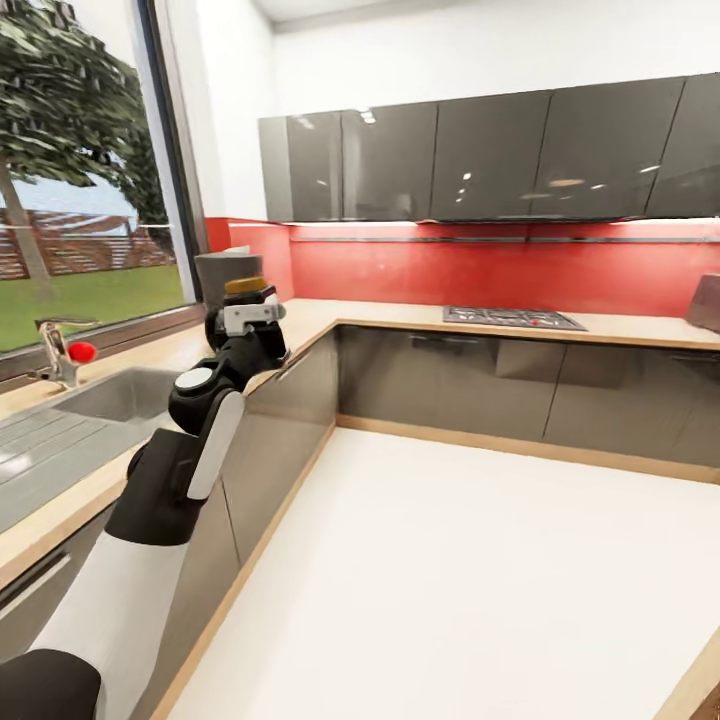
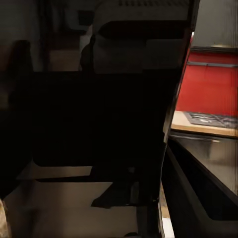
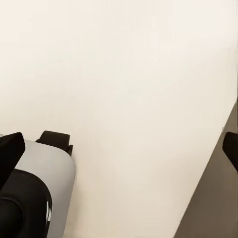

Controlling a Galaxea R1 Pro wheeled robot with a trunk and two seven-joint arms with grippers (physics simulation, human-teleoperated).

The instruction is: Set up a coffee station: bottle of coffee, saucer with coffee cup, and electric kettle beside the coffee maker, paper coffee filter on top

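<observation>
The head view shows a kitchen with a beige L-shaped countertop over glossy dark grey cabinets, a red backsplash behind it and dark wall cabinets above. The left arm reaches up over the counter's corner. At its end the left gripper is raised beside a dark grey upright body, probably the coffee maker, which the arm largely hides. A yellow-brown cap shape sits just above the gripper; it may be the bottle, but most of it is covered, so I cannot tell whether the fingers are closed on it or apart.

Along the counter from the coffee maker, toward the window, lie a steel sink and a tap with a red knob. The other way, a hob is set into the counter, and a brown object is cut off at the frame's edge.

The left wrist view is very dark and blurred: a large black mass, with red backsplash and the hob to one side.

The right wrist view shows pale floor, part of the robot's grey base, and two dark fingertips well apart at opposite edges, so the right gripper is wide.
</observation>
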